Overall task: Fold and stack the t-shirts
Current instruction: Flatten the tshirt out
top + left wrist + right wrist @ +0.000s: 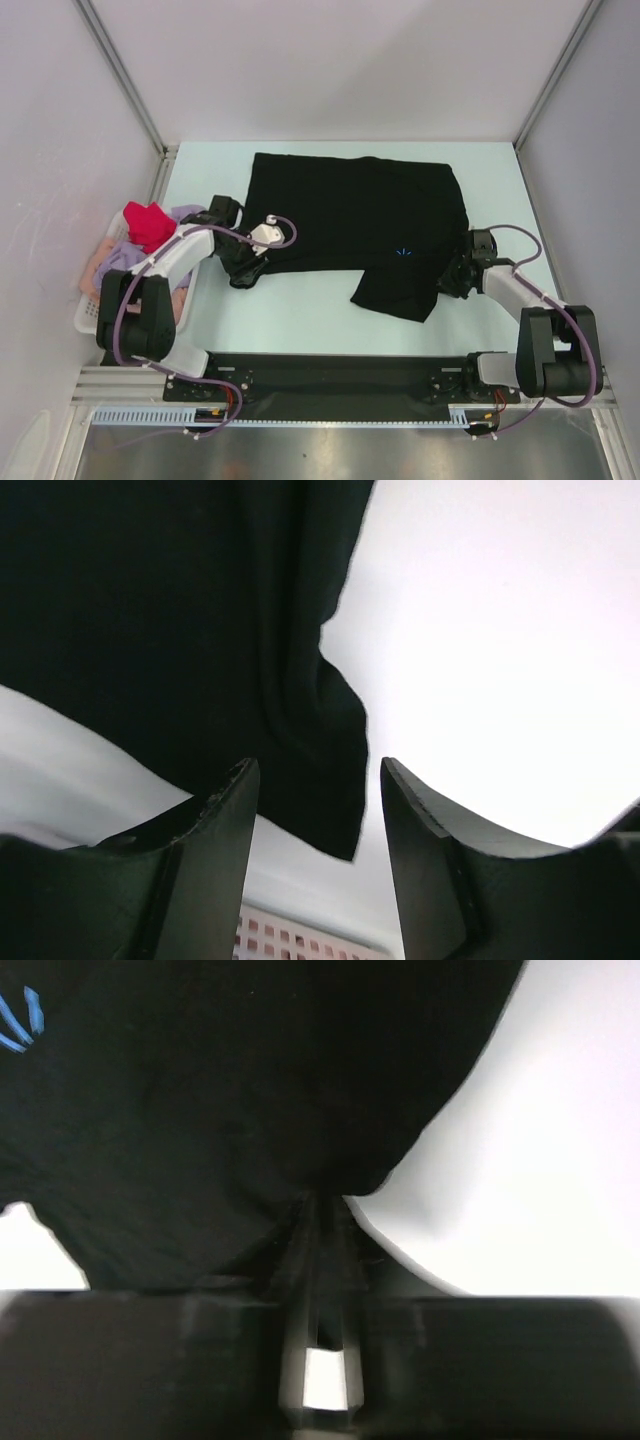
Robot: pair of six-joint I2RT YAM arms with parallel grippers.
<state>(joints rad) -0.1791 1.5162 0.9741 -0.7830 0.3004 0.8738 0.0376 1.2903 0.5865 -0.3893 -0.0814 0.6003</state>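
Fold of the black shirt, grasping stage. Far left, the basket (88,312) holds the red shirt (148,224) and paler ones. Left pincer (318,875) is spread, with the hem (325,800) corner lying below its fingers (apparently not yet gripped). The black shirt (350,210) lies flat on the desk (290,322). Right pincer (318,1230) is pinching the shirt's right edge. The next move probably calls for the left to close, then a joint lift.

"What's it all sitting on?"

"A pale mint flat tabletop (300,320), boxed in by plain white panel walls (330,60) with slanting silver aluminium corner posts (120,75). There's a brushed grey steel sheet (330,455) along the near edge. The light is soft and even."
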